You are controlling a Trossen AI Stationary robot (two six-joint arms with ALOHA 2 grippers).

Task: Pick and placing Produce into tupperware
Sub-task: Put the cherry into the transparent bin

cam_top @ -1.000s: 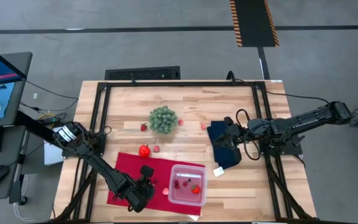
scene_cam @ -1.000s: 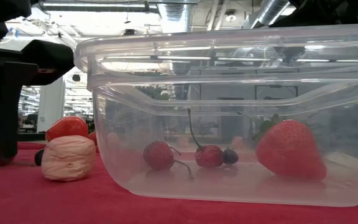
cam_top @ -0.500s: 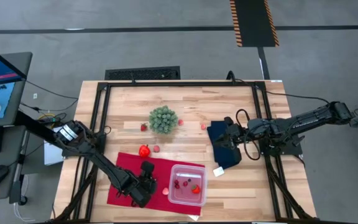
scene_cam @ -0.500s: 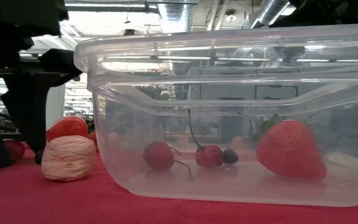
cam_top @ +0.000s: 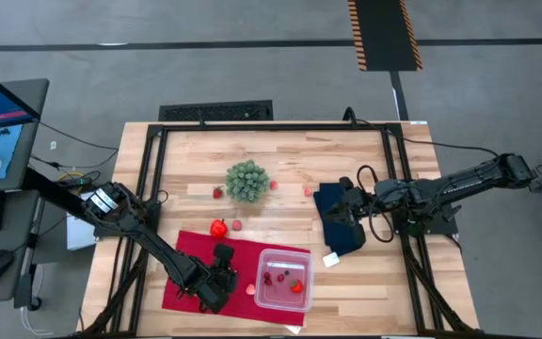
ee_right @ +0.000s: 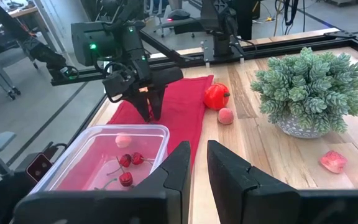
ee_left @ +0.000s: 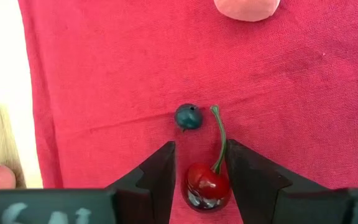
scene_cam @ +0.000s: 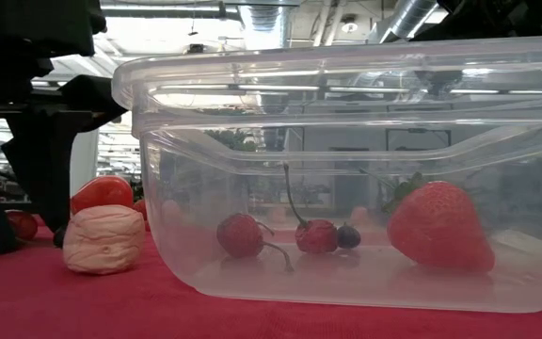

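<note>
Wooden table [cam_top: 280, 155] under red cloth [cam_top: 191, 254], blue cloth [cam_top: 342, 226]

The clear square plastic tupperware [cam_top: 283, 280] sits on the flat red cloth [cam_top: 196, 252] at the tabletop's front edge, a toy strawberry [cam_top: 296, 285] inside; the folded dark blue cloth [cam_top: 339, 226] lies toward the right edge.

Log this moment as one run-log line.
left gripper: open around cherry on red cloth | right gripper: idle above dark cloth | tupperware: holds strawberry, cherries
</note>
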